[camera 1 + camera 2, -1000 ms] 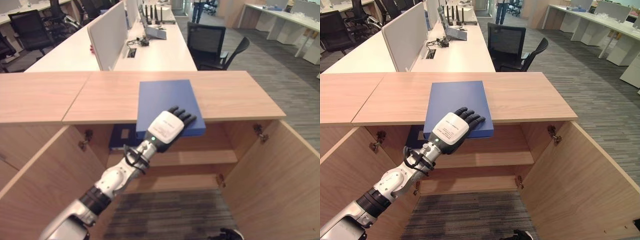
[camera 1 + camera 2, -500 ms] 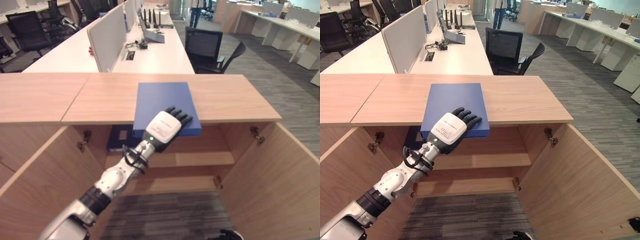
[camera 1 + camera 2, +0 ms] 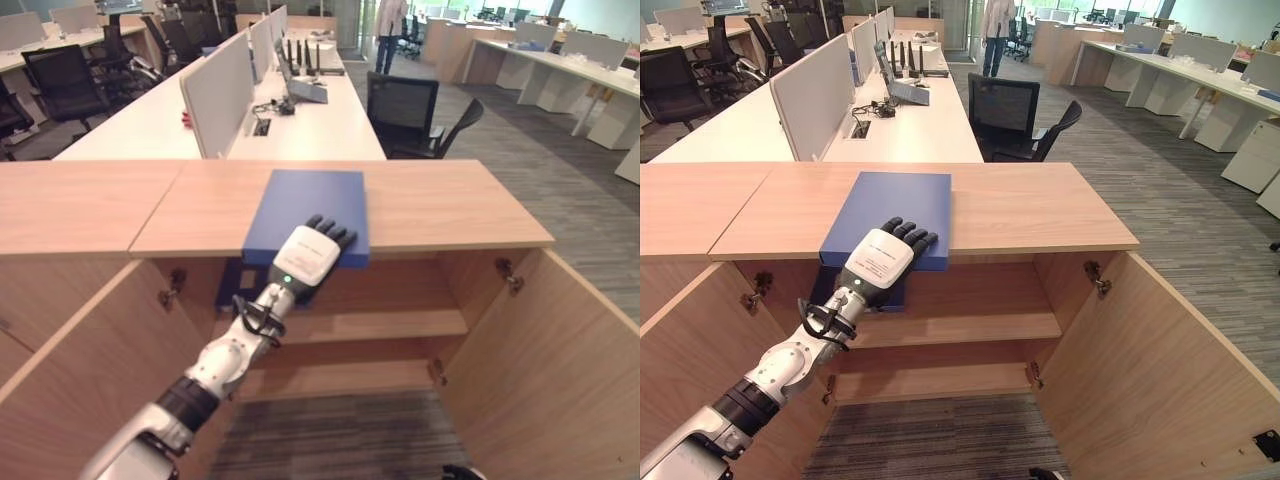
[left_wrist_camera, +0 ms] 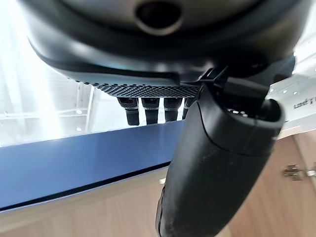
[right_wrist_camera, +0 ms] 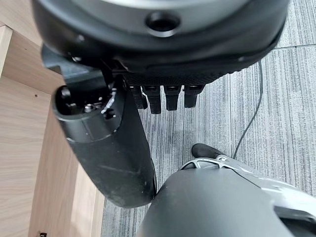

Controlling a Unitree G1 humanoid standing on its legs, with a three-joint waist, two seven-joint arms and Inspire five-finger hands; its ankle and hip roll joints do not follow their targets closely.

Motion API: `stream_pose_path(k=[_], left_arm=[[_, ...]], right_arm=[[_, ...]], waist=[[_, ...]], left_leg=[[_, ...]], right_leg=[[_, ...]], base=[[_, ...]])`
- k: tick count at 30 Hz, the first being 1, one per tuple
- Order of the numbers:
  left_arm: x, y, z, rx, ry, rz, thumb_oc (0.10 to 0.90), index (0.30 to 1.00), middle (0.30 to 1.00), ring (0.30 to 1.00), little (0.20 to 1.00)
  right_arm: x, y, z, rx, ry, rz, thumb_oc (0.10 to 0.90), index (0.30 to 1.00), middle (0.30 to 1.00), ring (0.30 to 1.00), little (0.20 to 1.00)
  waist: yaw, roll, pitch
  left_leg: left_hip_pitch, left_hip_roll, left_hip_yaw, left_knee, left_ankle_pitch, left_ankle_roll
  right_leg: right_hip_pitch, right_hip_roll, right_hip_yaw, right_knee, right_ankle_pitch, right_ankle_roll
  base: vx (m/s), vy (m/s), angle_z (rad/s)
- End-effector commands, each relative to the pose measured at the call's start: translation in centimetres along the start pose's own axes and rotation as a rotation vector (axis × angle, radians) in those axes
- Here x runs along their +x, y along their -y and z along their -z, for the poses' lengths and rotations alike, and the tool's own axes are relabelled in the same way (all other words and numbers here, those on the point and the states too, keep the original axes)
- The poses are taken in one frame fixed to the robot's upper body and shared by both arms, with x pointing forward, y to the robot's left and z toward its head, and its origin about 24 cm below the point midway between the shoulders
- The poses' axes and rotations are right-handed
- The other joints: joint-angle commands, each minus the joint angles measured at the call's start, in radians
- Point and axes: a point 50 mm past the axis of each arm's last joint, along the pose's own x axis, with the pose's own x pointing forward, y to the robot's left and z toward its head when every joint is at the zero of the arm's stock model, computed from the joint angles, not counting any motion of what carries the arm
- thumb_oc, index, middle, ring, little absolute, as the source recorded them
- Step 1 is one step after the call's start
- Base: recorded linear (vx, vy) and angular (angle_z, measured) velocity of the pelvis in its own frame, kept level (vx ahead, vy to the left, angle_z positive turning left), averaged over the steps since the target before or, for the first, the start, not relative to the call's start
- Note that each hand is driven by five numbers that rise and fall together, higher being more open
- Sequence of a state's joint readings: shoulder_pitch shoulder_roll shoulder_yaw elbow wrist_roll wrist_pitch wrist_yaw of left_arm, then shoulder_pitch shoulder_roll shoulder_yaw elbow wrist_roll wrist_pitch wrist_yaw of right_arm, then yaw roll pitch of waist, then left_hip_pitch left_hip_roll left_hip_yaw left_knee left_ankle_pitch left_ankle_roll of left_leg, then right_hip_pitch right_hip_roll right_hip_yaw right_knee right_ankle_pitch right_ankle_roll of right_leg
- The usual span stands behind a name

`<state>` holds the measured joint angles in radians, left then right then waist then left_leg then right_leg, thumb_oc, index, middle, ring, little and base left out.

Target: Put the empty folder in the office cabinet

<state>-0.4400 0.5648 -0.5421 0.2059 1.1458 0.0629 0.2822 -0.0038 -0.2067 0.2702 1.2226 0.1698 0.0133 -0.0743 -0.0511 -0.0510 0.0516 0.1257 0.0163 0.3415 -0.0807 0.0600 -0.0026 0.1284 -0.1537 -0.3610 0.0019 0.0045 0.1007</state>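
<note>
A flat blue folder (image 3: 310, 200) lies on the wooden cabinet top (image 3: 450, 205), its near edge sticking out past the front edge. My left hand (image 3: 305, 257) rests on that near edge. In the left wrist view its fingers (image 4: 148, 108) lie straight over the folder (image 4: 74, 163) and the thumb (image 4: 217, 163) reaches under the overhang. The cabinet below stands open, with a bare wooden shelf (image 3: 400, 325) inside. My right hand (image 5: 163, 96) hangs over the carpet, fingers relaxed and holding nothing.
Both cabinet doors swing outward, the right one (image 3: 560, 370) and the left one (image 3: 70, 380). Another blue item (image 3: 232, 290) sits on the shelf's left end. Behind the cabinet are long white desks (image 3: 320, 110), black chairs (image 3: 410, 105) and a standing person (image 3: 388, 25).
The camera has shifted. The folder has slid leftward along the cabinet top with my left hand on it, and now sits slightly turned.
</note>
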Motion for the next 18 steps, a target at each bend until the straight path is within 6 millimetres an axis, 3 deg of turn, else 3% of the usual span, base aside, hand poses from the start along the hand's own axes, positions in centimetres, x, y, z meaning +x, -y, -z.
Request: stream_pose_path(k=[1, 18], left_arm=[[1.9, -2.4, 4.2, 0.06, -0.197, -0.124, 0.4, 0.3, 0.3, 0.3, 0.3], [0.8, -2.1, 7.3, 0.082, -0.344, -0.109, 0.4, 0.3, 0.3, 0.3, 0.3]], right_arm=[[0.0, 0.7, 0.7, -0.07, -0.035, 0.017, 0.8, 0.9, 0.9, 0.9, 0.9], [-0.1, 0.6, 1.2, -0.08, -0.044, 0.004, 0.8, 0.9, 0.9, 0.9, 0.9]], waist=[[0.014, -0.034, 0.003], [0.009, -0.035, -0.004]], left_leg=[[0.128, -0.051, -0.07, -0.007, -0.194, 0.014], [0.132, -0.05, -0.06, -0.007, -0.194, 0.012]], right_leg=[[-0.12, 0.005, -0.028, -0.078, 0.193, 0.044], [-0.116, 0.009, -0.022, -0.079, 0.192, 0.043]], base=[[0.0, 0.0, 0.0], [0.0, 0.0, -0.01]])
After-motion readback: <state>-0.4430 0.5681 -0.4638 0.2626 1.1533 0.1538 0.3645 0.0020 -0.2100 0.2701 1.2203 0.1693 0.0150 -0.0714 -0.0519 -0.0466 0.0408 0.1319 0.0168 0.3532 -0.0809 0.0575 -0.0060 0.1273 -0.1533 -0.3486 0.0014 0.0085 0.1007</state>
